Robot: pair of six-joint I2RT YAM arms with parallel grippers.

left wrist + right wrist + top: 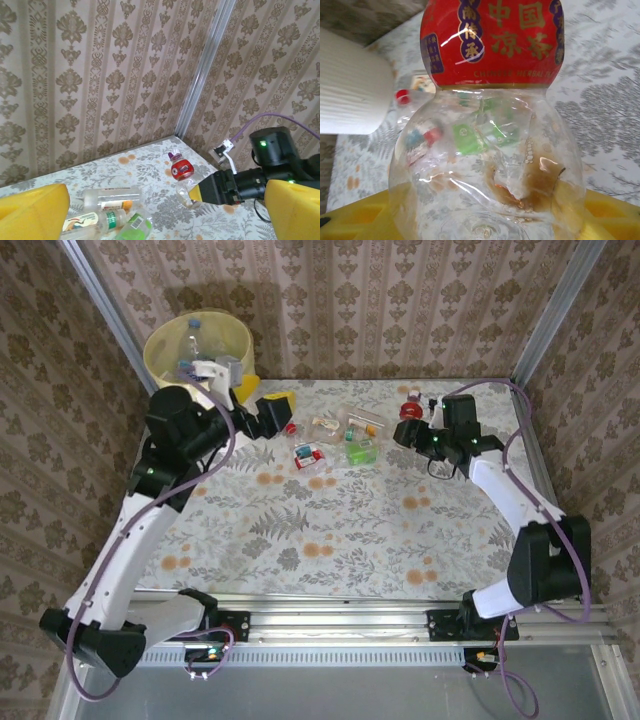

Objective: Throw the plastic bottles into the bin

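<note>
While my left jaws hang wide open with nothing in them, near the bin point(165, 348) at the far left corner of the worktop point(330, 530), my right jaws sit around the clear bottom of the red-label bottle point(490, 40) near the far right corner. I cannot tell if they squeeze it. More plastic bottles point(345, 435) lie in a bunch by the far edge.

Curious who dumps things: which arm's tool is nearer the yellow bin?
Left. The left tool hangs just beside the bin, to its right; the right tool is across the table, near the far right corner.
</note>
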